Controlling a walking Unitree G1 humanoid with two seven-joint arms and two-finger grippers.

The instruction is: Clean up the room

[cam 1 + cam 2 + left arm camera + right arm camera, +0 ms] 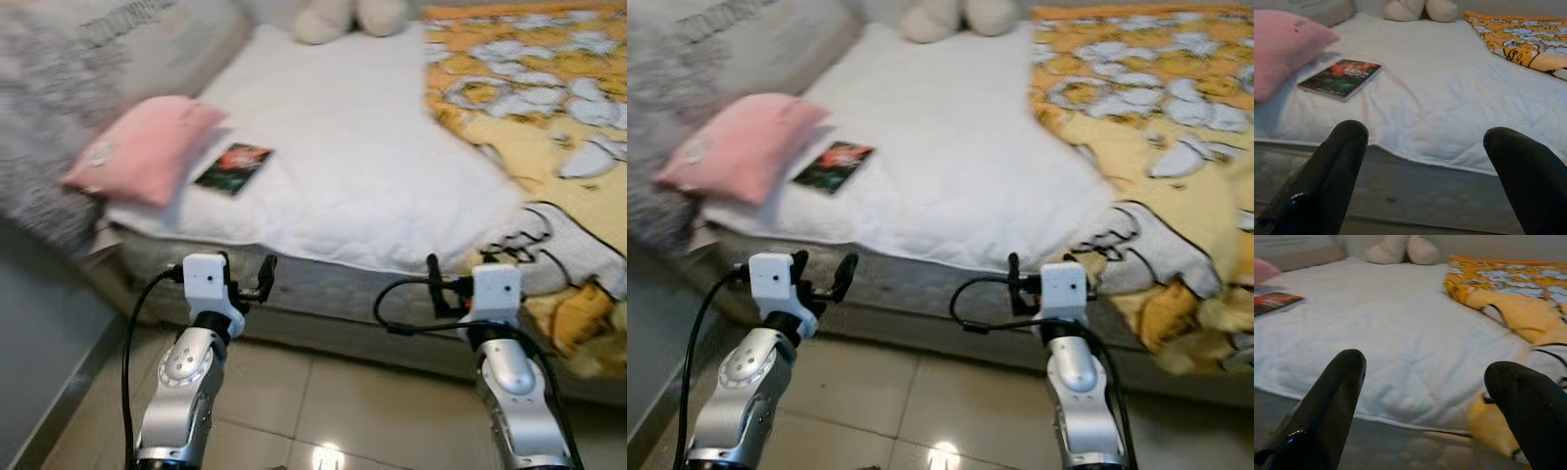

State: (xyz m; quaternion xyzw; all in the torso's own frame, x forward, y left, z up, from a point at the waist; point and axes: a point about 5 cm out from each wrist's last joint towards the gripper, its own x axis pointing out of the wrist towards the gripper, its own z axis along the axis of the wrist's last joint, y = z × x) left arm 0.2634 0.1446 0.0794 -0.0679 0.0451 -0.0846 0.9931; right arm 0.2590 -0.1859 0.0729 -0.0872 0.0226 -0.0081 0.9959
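Two grippers, left gripper (pixel 1422 171) and right gripper (pixel 1425 406), hang open and hold nothing by the bed (pixel 353 166). At ten o'clock, a book (pixel 233 168) lies on the white sheet, close beside a pink pillow (pixel 142 147).

bed: white quilted mattress (pixel 362 166) ahead | left: pink pillow (pixel 145 147), thin paperback book (pixel 233 168) just beside it | right: yellow patterned blanket (pixel 549 117) (hanging over the edge) | rear: cream plush toy (pixel 348 18)

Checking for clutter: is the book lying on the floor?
No, the book lies on the white mattress beside the pink pillow.
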